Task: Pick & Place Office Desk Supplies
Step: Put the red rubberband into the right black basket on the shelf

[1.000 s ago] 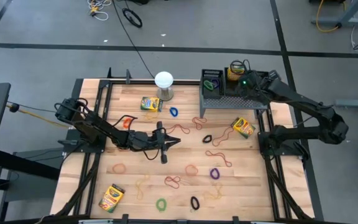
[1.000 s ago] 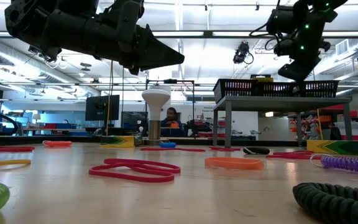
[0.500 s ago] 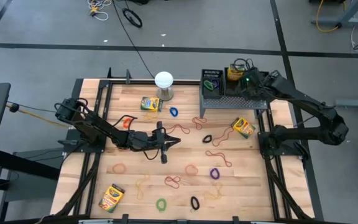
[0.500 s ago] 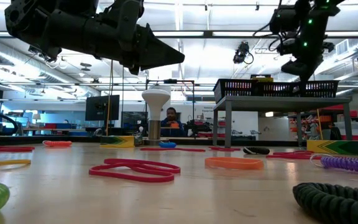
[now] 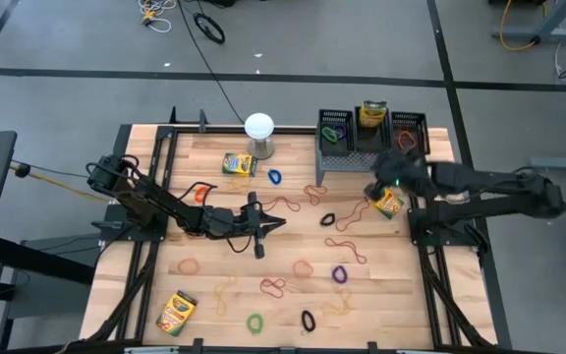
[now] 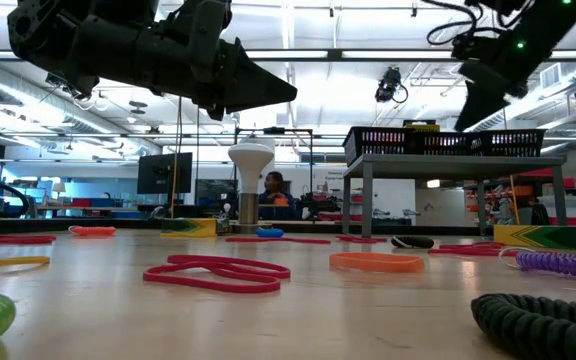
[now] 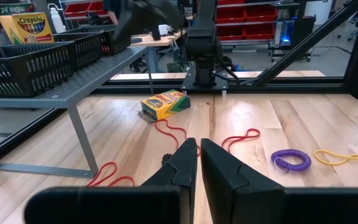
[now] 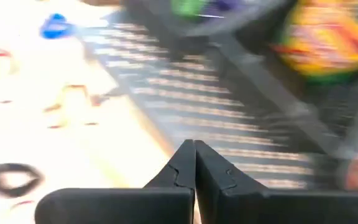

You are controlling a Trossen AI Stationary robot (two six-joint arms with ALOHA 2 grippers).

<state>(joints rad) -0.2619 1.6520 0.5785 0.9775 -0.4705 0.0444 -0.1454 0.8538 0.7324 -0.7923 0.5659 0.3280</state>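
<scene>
Right pincer [image 5: 373,187] — shut, empty | crayon box [image 5: 385,202] beside it — lies diagonally on table [image 5: 214,265]

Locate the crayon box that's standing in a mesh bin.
In the high view, the crayon box stands in the middle black mesh bin on the grey riser at the table's far right, right of the white globe.

A grey floor [image 5: 293,49] crossed by dark seams surrounds the wooden bench [image 5: 214,265], with cables [image 5: 209,25] trailing on it beyond the far edge. Across the bench, the room shows long ceiling lights [image 6: 368,75], a dark monitor [image 6: 164,172], red storage bins [image 7: 241,12] and a seated person [image 6: 273,188].
</scene>
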